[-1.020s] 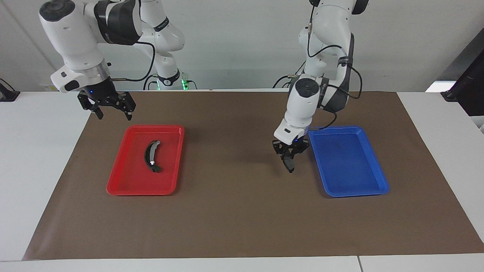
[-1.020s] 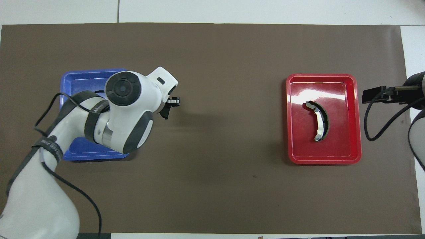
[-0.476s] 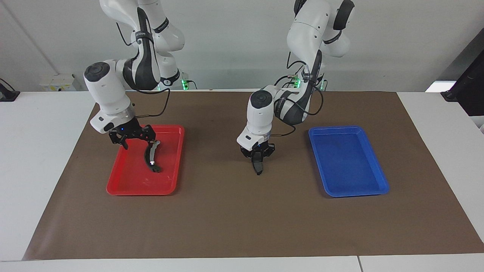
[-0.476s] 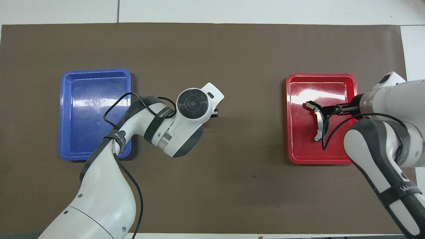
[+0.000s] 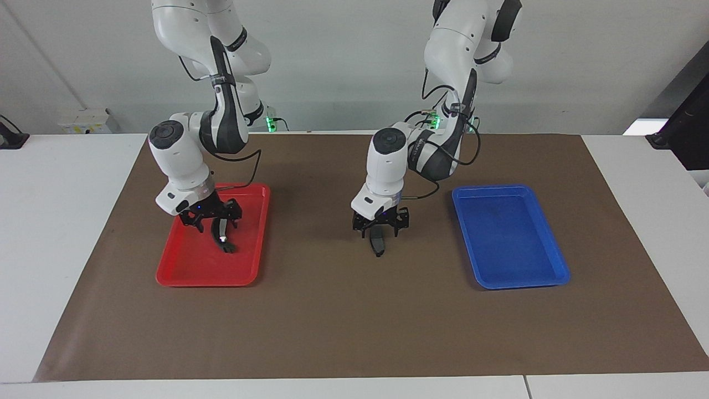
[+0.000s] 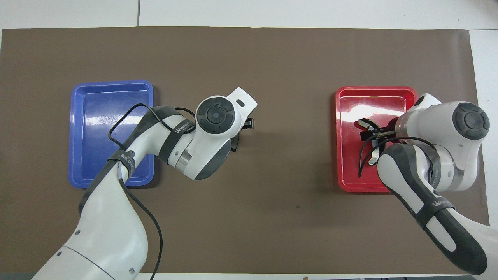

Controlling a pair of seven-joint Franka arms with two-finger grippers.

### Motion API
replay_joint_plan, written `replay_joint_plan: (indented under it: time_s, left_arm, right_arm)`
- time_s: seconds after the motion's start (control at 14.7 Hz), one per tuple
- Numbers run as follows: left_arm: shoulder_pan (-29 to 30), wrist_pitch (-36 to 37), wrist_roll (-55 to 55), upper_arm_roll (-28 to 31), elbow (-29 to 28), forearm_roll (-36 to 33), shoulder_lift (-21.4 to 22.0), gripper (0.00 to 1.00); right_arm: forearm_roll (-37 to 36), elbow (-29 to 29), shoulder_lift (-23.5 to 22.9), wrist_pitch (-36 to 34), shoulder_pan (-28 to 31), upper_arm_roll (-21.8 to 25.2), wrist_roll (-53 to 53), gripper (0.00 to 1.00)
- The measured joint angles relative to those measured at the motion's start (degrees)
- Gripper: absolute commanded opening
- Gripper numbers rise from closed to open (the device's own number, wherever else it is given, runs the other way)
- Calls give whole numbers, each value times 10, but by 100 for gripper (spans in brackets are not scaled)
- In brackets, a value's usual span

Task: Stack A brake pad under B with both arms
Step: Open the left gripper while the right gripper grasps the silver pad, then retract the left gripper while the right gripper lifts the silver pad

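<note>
The A brake pad [image 5: 378, 244], short and dark grey, lies on the brown mat between the two trays. My left gripper [image 5: 381, 228] stands open just over it, fingers spread to either side and clear of it. In the overhead view the left wrist hides part of the pad. B [image 5: 224, 241], the long black crescent with a shiny spot, lies in the red tray [image 5: 183, 271]. My right gripper [image 5: 212, 221] is low in the tray, open, with its fingers astride the middle of B. B's silvery strip [image 6: 372, 158] shows beside the right wrist in the overhead view.
A blue tray [image 5: 515, 238] with nothing in it sits toward the left arm's end of the table, and shows in the overhead view [image 6: 97, 101]. The red tray [image 6: 350, 179] sits toward the right arm's end. The brown mat [image 5: 343, 321] covers the table.
My left gripper has carried the pad from beside the blue tray to the mat's middle, opened and let it go. My right gripper has come down into the red tray over B.
</note>
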State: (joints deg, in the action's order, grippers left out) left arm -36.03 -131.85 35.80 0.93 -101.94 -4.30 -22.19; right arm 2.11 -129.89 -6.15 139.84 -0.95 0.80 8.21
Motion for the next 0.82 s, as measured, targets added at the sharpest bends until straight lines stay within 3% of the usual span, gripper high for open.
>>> replay_joint_plan:
  time_s: [0.14,0.34,0.68,0.82]
  left_arm:
    - [43,8,-37,2,-27,0,50,99]
    - [112,81,-113,5,-61,-1,117,99]
    - [238,159,-284,6,-65,-1,183,99]
    - [276,185,-320,7,-64,-1,206,99]
  right_arm:
    - [0,-6,-5,2,0,0,1,99]
    - [0,-7,-7,-2,2,1,2,92]
    - [0,-12,-9,0,5,1,2,88]
    - [0,-15,-14,4,5,1,2,80]
